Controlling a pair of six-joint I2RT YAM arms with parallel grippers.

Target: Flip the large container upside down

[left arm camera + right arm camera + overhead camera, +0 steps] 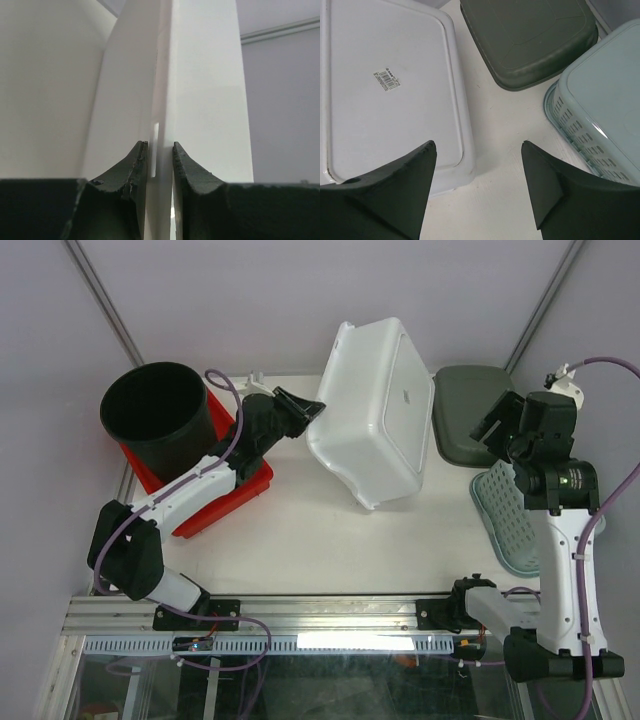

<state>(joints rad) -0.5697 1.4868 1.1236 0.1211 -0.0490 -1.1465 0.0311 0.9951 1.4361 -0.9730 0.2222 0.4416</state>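
The large container (370, 405) is a white rectangular tub in the middle of the table, its bottom facing right and partly up, and showing a barcode label. My left gripper (310, 412) is shut on the tub's left rim. In the left wrist view the thin white rim (165, 75) runs straight up between the two dark fingers of the left gripper (160, 145). My right gripper (490, 425) hangs open above the table, just right of the tub. In the right wrist view the right gripper (478, 144) has only bare table between its fingers, and the tub's base (385, 75) lies to its left.
A black bucket (160, 420) stands on a red tray (225, 500) at the left. A dark green upturned tub (465, 410) (530, 40) sits at the back right. A pale teal perforated basket (510, 520) (600, 100) lies bottom up by the right arm.
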